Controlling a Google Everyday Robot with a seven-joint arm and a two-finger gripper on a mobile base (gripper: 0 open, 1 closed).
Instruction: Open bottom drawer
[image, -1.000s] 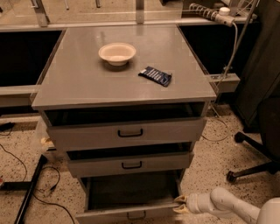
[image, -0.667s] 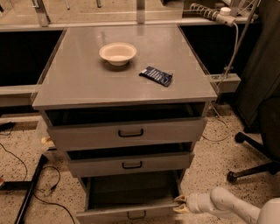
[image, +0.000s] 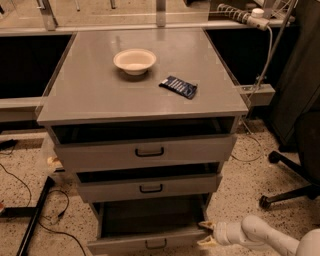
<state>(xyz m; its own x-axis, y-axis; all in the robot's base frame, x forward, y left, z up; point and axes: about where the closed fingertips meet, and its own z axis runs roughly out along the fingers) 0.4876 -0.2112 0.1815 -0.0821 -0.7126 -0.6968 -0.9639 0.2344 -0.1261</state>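
Below front-right corner of table (image: 100, 95): gripper (image: 206, 235) spread apart at right end of bottom drawer (image: 145, 243). Drawer partly out. Next I move away from the drawer.

The white arm (image: 272, 239) is reaching in from the lower right, lying almost level just behind the claw (image: 206, 234). The claw is pointing left, low down, its two pale fingers (image: 207, 226) spreading apart, one above the other.
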